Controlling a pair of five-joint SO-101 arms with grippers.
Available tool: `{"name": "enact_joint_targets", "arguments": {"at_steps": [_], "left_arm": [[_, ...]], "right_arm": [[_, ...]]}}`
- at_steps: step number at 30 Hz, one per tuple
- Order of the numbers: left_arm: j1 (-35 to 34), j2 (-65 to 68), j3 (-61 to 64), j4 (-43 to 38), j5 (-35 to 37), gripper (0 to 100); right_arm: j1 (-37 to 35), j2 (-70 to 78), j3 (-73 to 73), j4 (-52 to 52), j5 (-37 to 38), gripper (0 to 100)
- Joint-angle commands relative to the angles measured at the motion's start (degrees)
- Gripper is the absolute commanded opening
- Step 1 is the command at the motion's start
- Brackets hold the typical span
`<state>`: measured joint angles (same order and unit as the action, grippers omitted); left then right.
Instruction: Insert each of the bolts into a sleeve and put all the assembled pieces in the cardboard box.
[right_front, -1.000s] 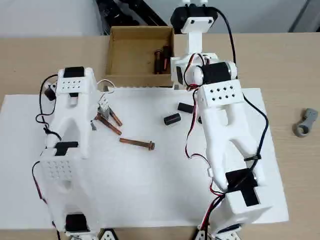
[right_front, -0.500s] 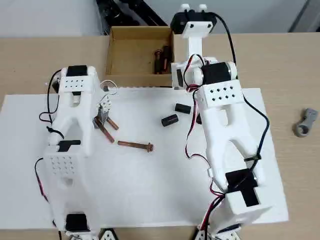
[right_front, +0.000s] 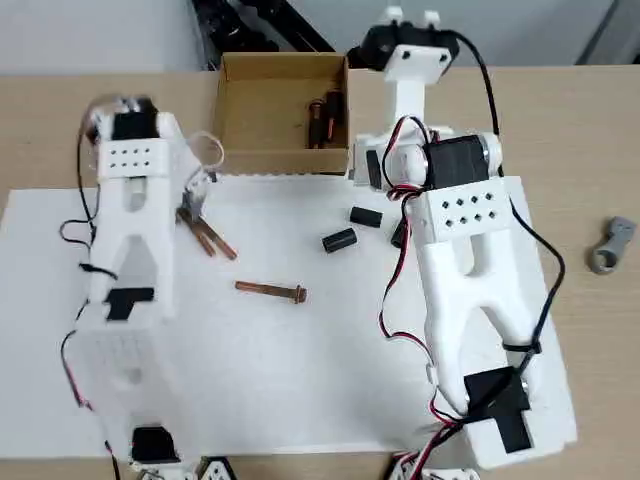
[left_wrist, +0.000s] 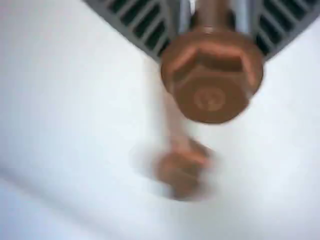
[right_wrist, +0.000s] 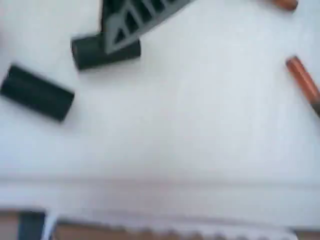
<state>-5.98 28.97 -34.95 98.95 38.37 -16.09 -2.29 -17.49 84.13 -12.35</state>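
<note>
White sheet (right_front: 300, 380) covers the middle of a light wooden table (right_front: 580, 130). One small grey plastic part (right_front: 611, 245) lies on bare wood at 3 o'clock, apart from the sheet. Dark equipment (right_front: 250, 25) stands beyond the table's far edge at 11 o'clock.

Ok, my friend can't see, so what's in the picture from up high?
The left gripper of two white robot arms pinches a copper bolt over a white sheet. Two more bolts and three black sleeves lie loose on the sheet, and the cardboard box behind it holds finished pieces.
</note>
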Motion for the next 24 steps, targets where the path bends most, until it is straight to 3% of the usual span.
{"name": "enact_joint_targets", "arguments": {"at_steps": [1,8,14,24], "left_arm": [[2.0,-14.6,-2.3,1.5,-4.7,0],[1.5,-29.6,-2.2,1.5,-12.4,0],[1.0,-38.9,1.7,1.5,-16.4,0],[1.1,-49.8,13.1,1.4,-20.6,0]], "right_arm": [[0.8,-2.2,-2.5,3.1,-0.7,14.0],[3.8,5.1,-2.5,5.0,-1.4,14.0],[2.0,11.7,-2.5,5.1,-9.2,14.0],[-7.1,20.0,-2.6,4.1,-36.8,14.0]]}}
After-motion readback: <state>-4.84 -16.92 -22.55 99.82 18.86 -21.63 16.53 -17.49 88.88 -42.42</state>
